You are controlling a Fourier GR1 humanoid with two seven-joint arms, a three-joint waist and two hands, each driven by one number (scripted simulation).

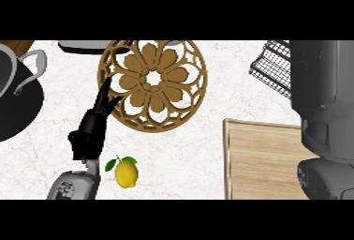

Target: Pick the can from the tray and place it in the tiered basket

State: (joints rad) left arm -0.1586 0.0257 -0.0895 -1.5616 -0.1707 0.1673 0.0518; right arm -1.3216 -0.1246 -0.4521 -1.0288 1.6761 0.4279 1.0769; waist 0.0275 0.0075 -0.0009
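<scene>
Round carved wooden trivet [155,84] with openwork petals, on the white marbled counter [200,154]. The black left hand [90,129] kept straight, slightly spread fingers at the trivet's rim and held nothing. A glossy lemon [126,173] lay nearby. The grey right forearm [323,93] overlapped the flat wooden tray [262,159] and the wire basket [273,65]. The can could not be seen.

Kitchen, by the look of it: white marble counter [195,157], lemon [126,174], carved wooden trivet [156,85], black pot [15,110] with grey handle, wooden tray [261,161], wire basket [274,68].
</scene>
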